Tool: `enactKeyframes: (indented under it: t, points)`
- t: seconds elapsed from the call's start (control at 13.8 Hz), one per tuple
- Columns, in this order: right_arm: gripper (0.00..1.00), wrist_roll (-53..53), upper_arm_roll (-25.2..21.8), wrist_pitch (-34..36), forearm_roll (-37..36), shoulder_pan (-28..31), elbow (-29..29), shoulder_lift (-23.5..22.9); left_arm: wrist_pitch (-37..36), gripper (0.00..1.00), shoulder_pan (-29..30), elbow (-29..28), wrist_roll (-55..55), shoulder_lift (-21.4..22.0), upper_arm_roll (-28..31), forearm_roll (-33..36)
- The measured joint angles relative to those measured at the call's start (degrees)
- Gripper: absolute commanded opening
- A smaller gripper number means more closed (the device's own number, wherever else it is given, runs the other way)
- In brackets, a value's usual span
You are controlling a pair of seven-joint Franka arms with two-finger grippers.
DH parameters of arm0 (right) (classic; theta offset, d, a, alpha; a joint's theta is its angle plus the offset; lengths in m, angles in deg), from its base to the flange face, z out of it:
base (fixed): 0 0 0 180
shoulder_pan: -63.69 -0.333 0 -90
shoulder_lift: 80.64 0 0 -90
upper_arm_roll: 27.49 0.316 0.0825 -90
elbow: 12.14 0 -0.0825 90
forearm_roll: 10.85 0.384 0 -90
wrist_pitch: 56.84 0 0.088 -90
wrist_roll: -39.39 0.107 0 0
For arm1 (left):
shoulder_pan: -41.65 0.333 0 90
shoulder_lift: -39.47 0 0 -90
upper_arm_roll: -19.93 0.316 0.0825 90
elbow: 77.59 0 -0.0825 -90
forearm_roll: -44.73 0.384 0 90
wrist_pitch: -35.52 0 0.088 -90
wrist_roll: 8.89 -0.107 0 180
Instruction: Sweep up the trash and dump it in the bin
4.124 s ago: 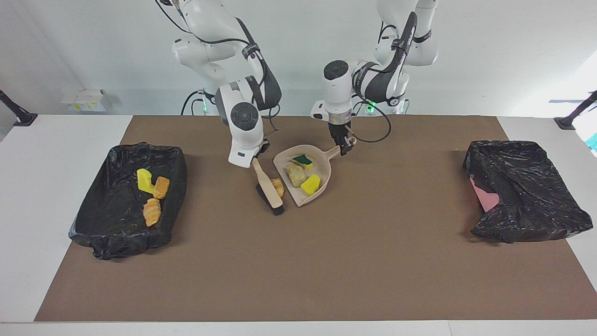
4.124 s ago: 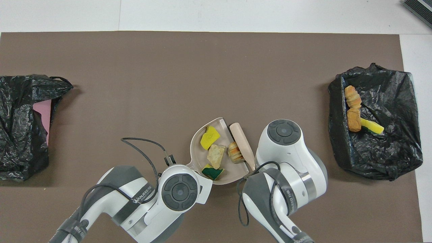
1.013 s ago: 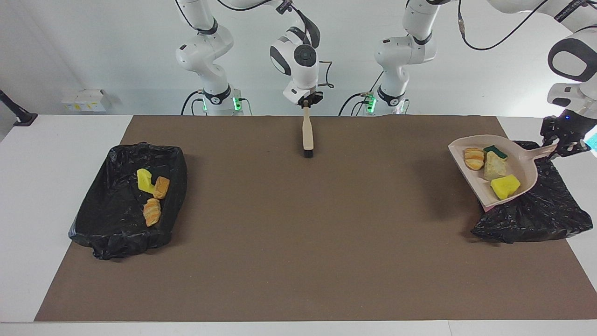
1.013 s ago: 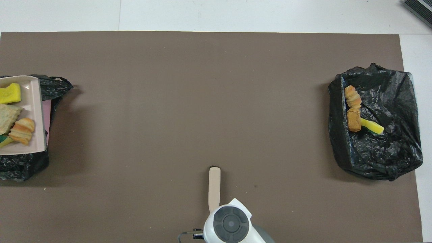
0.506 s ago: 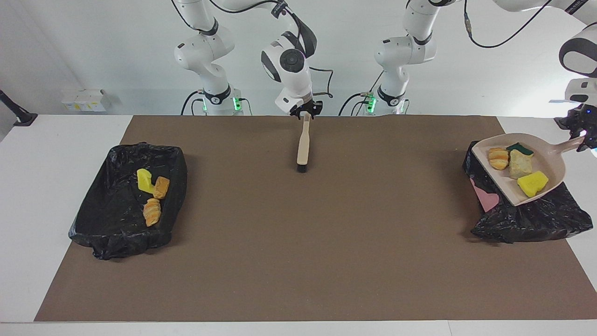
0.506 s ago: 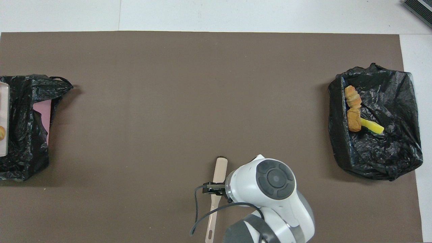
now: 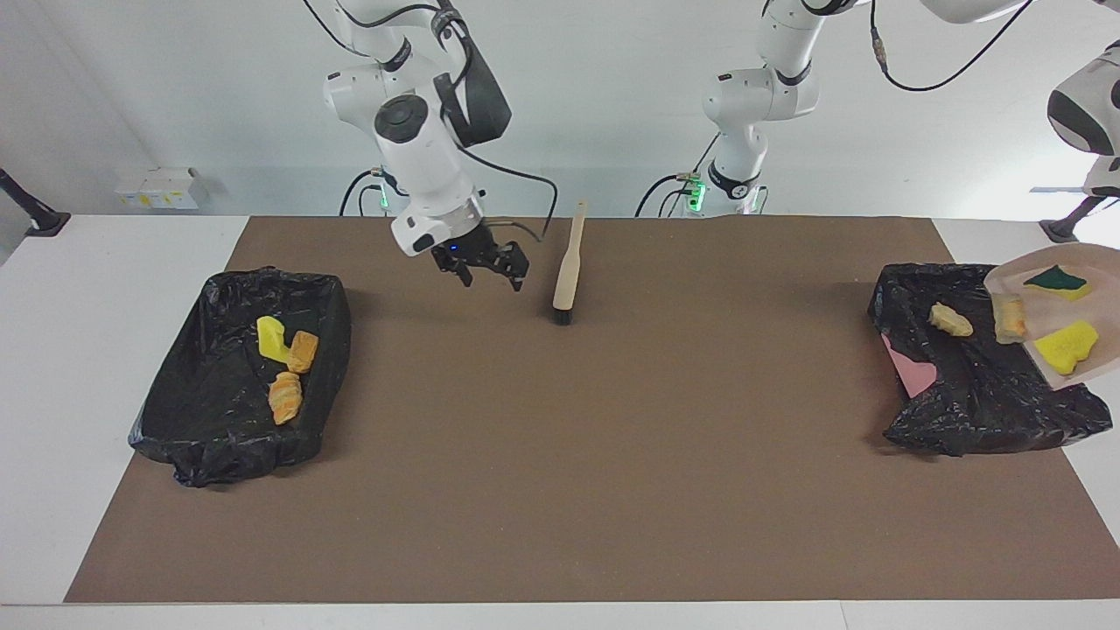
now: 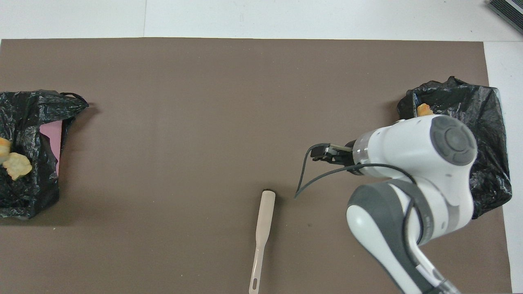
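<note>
Dustpan (image 7: 1019, 280) tipped over black-lined bin (image 7: 980, 411) at left arm's end, mouth down toward it. Yellow sponge (image 7: 1066, 343) inside pan; bread lump (image 7: 950, 320) in bin. Left pincer out of sight, judged clamped on dustpan. Right pincer (image 7: 490, 267) spread wide, empty, beside brush (image 7: 567, 262).

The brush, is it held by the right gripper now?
No, the brush lies on the mat, apart from the open right gripper.

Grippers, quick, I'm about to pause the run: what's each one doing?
Left gripper: out of frame, closed, evidently holding the dustpan tipped over the bin.
Right gripper: open, holding nothing.
</note>
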Motion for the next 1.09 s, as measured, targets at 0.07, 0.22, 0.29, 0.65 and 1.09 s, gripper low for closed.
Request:
enactKeyframes:
  t: [0.07,0.22,0.29,0.65,1.09]
  points:
    - [1.00,-1.5,-0.1,0.1,-2.8,2.0,-1.8,-0.8,-0.1,0.00,-0.8,-0.4,1.9,0.7,0.0,2.6]
    - [1.00,-2.3,-0.1,2.8,-7.6,4.3,-5.7,-1.4,-0.1,0.00,-1.7,-1.4,2.9,1.9,-0.1,4.5]
    - [1.00,-2.4,-0.1,6.3,-9.1,4.8,-8.4,-1.4,-0.1,0.00,-1.9,-1.6,2.9,2.2,-0.1,5.0]
    - [1.00,-3.6,-0.1,27.6,-11.3,6.9,-24.5,0.2,-6.3,0.00,-4.5,-0.8,3.1,3.2,-2.3,6.9]
    - [1.00,-9.4,-1.9,35.4,-11.6,8.1,-30.6,0.6,-21.0,0.00,-5.3,-0.4,6.6,3.7,-12.1,1.2]
